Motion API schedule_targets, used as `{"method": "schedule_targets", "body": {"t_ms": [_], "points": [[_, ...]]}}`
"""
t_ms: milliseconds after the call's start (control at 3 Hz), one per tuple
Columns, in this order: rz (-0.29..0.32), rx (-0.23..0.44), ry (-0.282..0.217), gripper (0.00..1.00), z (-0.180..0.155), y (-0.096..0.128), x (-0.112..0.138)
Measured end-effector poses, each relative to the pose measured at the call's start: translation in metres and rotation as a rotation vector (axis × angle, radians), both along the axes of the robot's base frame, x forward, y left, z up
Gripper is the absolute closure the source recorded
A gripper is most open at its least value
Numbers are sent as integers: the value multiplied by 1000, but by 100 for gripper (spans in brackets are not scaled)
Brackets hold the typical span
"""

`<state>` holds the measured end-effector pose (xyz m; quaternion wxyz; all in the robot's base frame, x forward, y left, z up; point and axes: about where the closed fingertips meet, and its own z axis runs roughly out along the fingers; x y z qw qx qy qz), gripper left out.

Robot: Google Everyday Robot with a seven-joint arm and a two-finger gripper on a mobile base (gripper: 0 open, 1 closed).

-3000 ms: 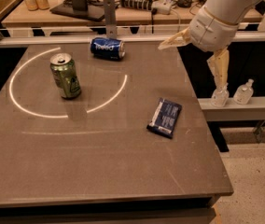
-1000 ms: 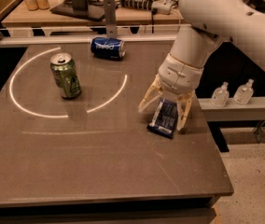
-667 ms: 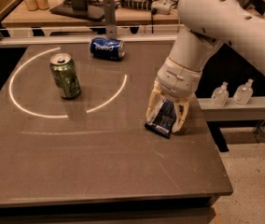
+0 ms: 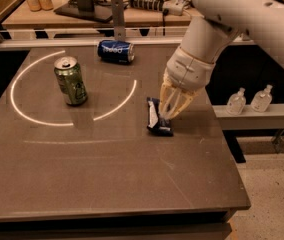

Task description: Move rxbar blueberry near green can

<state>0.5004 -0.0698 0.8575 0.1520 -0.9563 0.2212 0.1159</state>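
The rxbar blueberry (image 4: pixel 156 118), a dark navy wrapper with pale lettering, is at the middle right of the table, lying nearly flat. My gripper (image 4: pixel 169 113) comes down from the upper right on the white arm, and its pale yellow fingers (image 4: pixel 165 97) are closed around the bar's right side. The green can (image 4: pixel 71 81) stands upright at the left of the table, inside the lit ring, well apart from the bar and to its left.
A blue soda can (image 4: pixel 116 51) lies on its side at the back of the table. Two small clear bottles (image 4: pixel 236 102) stand on a ledge right of the table. The table's right edge (image 4: pixel 227 149) is close to the gripper. A cluttered desk (image 4: pixel 107 9) is behind.
The gripper came down over the bar and its fingers closed on it. The bar has shifted left and turned a little. Both cans have stayed put.
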Motion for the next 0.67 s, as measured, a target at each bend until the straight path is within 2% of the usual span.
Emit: {"method": "schedule_targets", "body": {"t_ms": [333, 667], "points": [[-96, 62, -64, 100, 31, 15, 33], [-140, 137, -92, 100, 48, 34, 65]]}}
